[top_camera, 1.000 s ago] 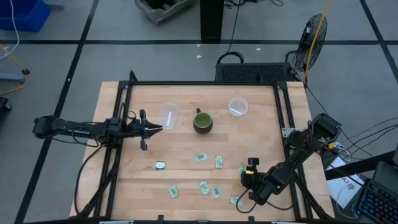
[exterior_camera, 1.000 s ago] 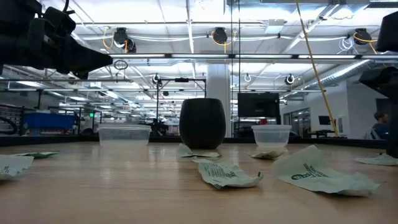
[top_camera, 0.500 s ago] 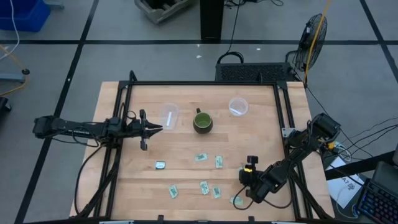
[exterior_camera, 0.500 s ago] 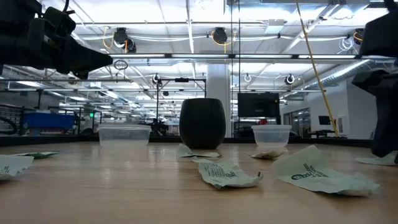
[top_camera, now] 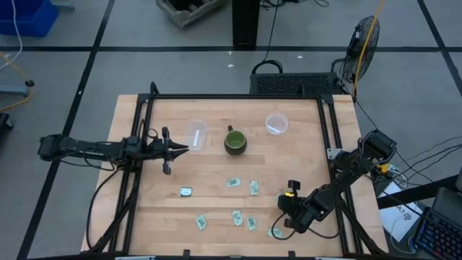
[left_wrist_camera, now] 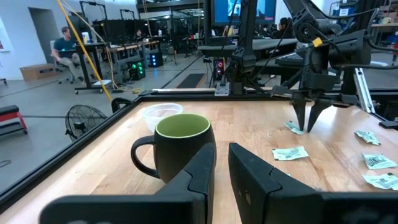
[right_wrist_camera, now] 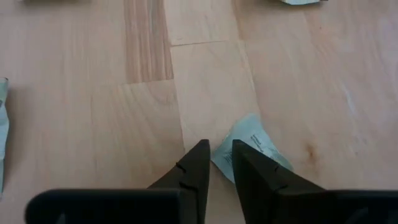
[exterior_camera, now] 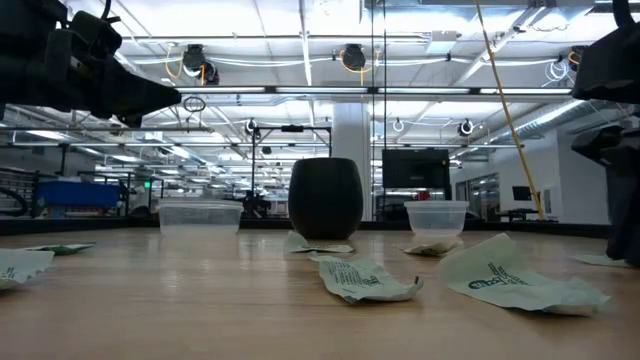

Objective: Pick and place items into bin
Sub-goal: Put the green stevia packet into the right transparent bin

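Note:
Several small pale green and white packets (top_camera: 237, 217) and one bluish-silver one (top_camera: 185, 191) lie flat on the near half of the wooden table. My right gripper (top_camera: 280, 222) points down at the near right, over one packet (right_wrist_camera: 252, 144). Its fingers stand a narrow gap apart, and the packet's corner (right_wrist_camera: 222, 160) shows in that gap. My left gripper (top_camera: 182, 149) is slightly open and empty. It hangs level above the table's left side, pointing at the dark green mug (left_wrist_camera: 180, 146). My right gripper comes at the packet's corner (right_wrist_camera: 222, 160) from above, pointing down, a fingertip on either side of it. The packet lies flat on the table. I cannot tell whether the fingertips touch it.
A clear rectangular container (top_camera: 196, 133) stands left of the mug (top_camera: 234, 141), and a clear round cup (top_camera: 276, 123) right of it, all in the far half. A black frame (top_camera: 326, 137) runs along the table's sides. People sit in the room beyond.
My right gripper has shifted a little and come down closer to the tabletop by the near right packet. The packets and my left arm have kept still.

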`<control>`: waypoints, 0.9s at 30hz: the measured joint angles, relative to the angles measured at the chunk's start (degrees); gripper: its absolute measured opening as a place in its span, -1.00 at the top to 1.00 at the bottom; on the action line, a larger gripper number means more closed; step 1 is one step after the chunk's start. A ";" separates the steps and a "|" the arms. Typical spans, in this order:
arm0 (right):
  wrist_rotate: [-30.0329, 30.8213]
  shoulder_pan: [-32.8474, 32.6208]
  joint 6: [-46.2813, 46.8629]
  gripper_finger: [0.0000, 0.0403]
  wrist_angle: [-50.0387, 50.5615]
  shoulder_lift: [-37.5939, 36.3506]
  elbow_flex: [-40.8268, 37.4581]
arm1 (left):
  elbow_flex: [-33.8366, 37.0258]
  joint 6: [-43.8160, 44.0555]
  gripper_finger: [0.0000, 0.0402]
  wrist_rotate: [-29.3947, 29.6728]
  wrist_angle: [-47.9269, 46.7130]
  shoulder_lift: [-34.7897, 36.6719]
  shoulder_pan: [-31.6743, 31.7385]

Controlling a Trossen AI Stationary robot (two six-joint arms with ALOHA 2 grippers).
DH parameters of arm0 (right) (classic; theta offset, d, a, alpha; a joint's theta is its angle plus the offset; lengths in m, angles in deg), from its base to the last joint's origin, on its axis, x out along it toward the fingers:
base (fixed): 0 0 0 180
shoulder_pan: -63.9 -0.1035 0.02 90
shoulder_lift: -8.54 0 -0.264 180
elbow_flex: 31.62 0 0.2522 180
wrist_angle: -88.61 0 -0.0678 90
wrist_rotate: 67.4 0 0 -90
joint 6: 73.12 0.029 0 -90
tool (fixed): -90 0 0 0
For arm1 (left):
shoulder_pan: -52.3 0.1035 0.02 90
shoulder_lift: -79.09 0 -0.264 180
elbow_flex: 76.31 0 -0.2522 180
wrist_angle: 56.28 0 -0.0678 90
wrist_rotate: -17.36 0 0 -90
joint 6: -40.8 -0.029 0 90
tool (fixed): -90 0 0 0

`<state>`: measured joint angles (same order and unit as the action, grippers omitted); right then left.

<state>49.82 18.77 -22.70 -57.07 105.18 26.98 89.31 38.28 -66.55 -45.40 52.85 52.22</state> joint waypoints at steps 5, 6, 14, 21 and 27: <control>2.29 0.00 -0.08 0.91 -0.87 0.05 -0.07 | 0.00 0.00 0.72 0.00 0.00 -0.02 0.01; 2.92 0.00 -0.08 0.95 -0.95 0.07 -0.07 | 0.00 0.00 0.72 0.00 0.00 0.00 0.00; 7.02 0.07 -1.03 0.99 -2.71 0.12 -0.22 | 0.00 0.00 0.72 0.00 0.00 0.00 0.01; 13.65 0.80 -2.35 1.00 -2.84 -2.31 -0.36 | 0.00 0.01 0.72 0.00 0.02 0.00 0.00; 19.51 3.29 -6.33 1.00 -3.10 -6.08 -0.33 | 0.00 0.01 0.72 0.00 0.00 0.00 0.00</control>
<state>69.33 22.06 -29.02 -60.17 99.10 26.66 89.31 38.28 -66.55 -45.40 52.85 52.22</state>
